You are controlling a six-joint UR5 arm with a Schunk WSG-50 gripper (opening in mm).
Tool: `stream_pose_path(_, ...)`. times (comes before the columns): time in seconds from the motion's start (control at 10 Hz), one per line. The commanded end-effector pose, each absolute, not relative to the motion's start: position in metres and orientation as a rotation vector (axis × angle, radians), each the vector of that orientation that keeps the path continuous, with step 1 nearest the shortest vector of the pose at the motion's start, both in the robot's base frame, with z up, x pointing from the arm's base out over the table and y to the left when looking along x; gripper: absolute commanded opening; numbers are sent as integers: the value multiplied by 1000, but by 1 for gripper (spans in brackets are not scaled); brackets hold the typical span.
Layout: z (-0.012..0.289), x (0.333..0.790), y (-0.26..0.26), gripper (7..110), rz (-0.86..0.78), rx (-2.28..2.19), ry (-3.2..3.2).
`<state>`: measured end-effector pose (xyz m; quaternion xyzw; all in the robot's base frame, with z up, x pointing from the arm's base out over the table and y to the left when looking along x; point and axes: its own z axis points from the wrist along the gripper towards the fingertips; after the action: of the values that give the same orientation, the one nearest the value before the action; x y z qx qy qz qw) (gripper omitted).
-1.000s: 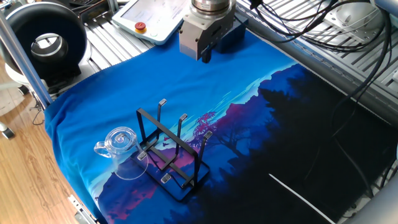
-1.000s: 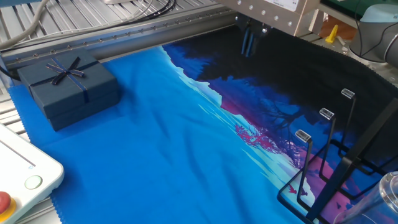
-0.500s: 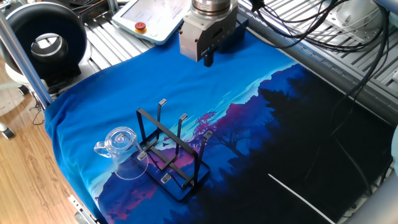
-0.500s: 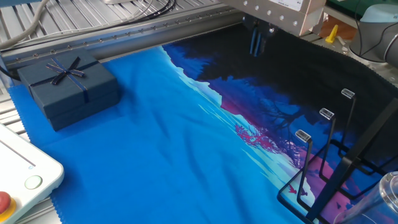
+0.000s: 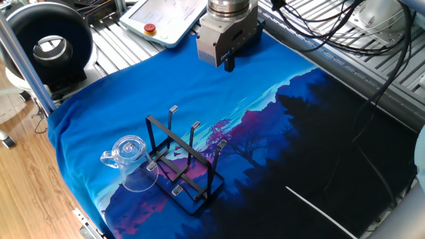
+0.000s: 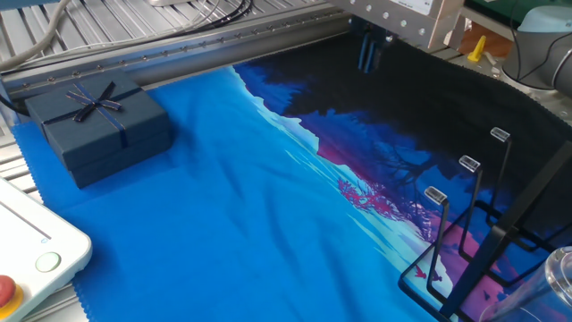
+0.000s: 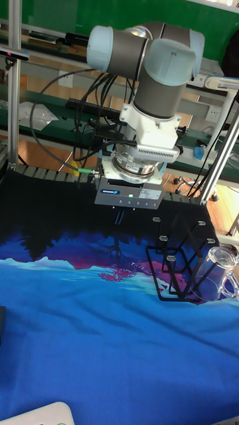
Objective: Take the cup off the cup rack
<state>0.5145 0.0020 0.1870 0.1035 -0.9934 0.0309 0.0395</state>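
The cup (image 5: 133,162) hangs tilted on the 9 o'clock side of the rack (image 5: 184,162), mouth toward the frame, lying well apart toward 7 o'clock from the gripper (image 5: 229,64), whose jaws look nearly closed and hold nothing.

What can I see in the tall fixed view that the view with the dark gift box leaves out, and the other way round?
Only the tall view shows the whole grey arm and nearly all of the cup. Only the gift-box view shows the dark blue gift box with its ribbon and a pale device with a red button. Both show the blue cloth, the black cup rack and the tool.
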Motion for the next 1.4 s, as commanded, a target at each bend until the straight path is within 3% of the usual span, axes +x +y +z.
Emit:
stream_pose_path(0.0,188,532,1,7,110,403,-3102)
stream_pose_path(0.4,189,558,25,7,-11,388,-3220)
stream_pose_path(0.8,189,550,41,7,-119,274,-3206)
stream_pose_path(1.3,186,528,30,7,-58,256,-3120)
